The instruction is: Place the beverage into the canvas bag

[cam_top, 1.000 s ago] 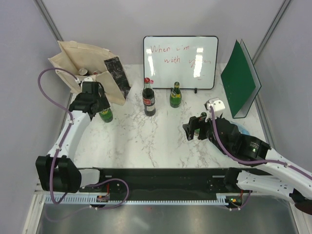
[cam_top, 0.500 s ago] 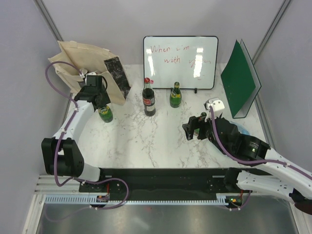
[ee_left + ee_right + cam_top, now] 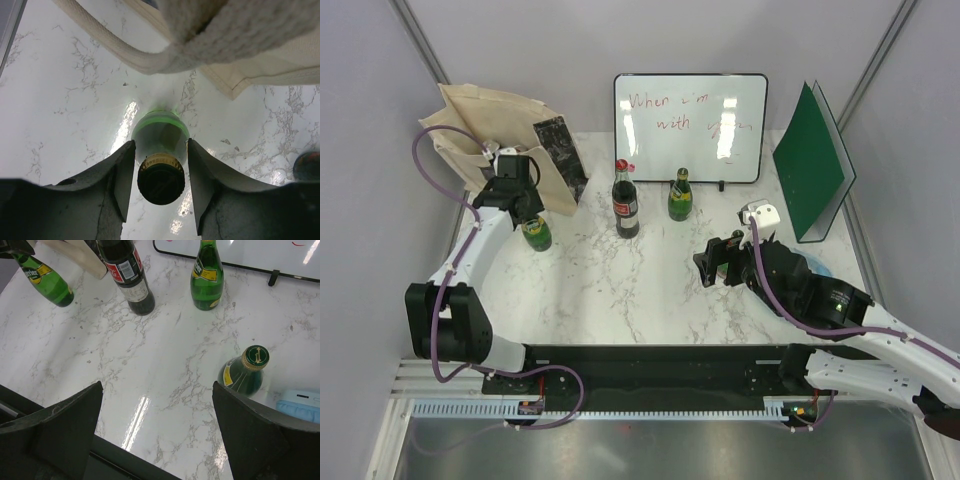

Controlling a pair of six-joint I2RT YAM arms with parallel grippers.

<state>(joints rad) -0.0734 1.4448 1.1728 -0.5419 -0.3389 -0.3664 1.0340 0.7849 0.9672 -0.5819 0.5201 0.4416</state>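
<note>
Grasp stage of the transfer. The left claw (image 3: 160, 146) is closing around the neck of a green bottle (image 3: 536, 236), its fingers (image 3: 122, 175) not yet gripping the glass just below the cap. The bottle is near the left edge of the table (image 3: 620, 300), just beside the canvas bag (image 3: 485, 125) and outside it, under a drooping cloth handle (image 3: 125, 52) in the left wrist view. Its base is still on the table. The bag stands slumped at the rear left corner, mouth upward. The right claw (image 3: 160, 440) is spread wide and holds nothing, hovering near a second green bottle (image 3: 244, 372). A cola bottle (image 3: 625, 205) and a third green bottle (image 3: 680, 197) stand before the whiteboard (image 3: 690, 125). Judged next: grip the bottle and raise it above the bag's rim, which stands taller than the bottle, clear the handle, carry the bottle over the mouth and lower it before letting go. The soft rim could snag or fold.
</note>
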